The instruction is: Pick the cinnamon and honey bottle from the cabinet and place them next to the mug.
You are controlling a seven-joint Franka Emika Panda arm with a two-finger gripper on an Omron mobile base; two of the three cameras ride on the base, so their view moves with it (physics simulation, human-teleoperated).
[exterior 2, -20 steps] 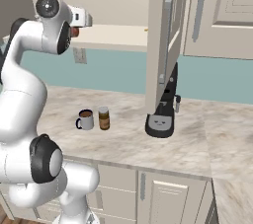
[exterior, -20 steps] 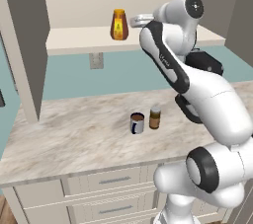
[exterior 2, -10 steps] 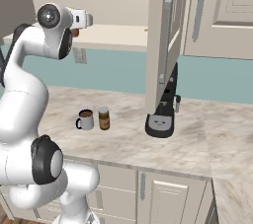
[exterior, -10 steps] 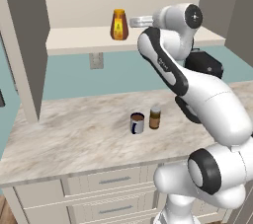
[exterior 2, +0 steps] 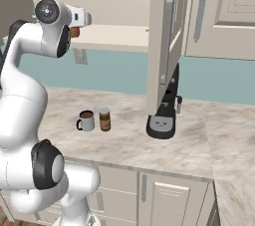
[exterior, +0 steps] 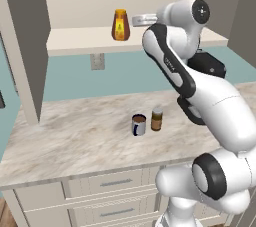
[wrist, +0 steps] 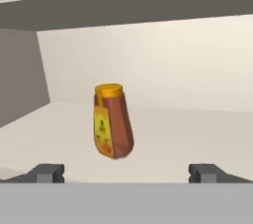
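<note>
- Honey bottle [wrist: 113, 121] stands upright on the cabinet [exterior: 90, 41] shelf, centre of hand view, upper middle of left base view; nothing touching it.
- Gripper [wrist: 126, 173] aimed at the bottle, jaws spread wide and empty, tips at bottom left and bottom right of hand view; not yet around the bottle.
- Cinnamon [exterior: 157, 119] already down on the counter [exterior: 75, 141], just beside the mug [exterior: 139, 125] (centre of left base view), so that half looks done.
- Handling guess: bottle likely rigid plastic, smooth and a bit slippery, moderately heavy if full.
- Tapered shape, wider low down; best hold is across the mid-body below the yellow cap (cap end looks too narrow and could slip).
- Keep it upright coming off the shelf; a tall bottle could tip if nudged.
</note>
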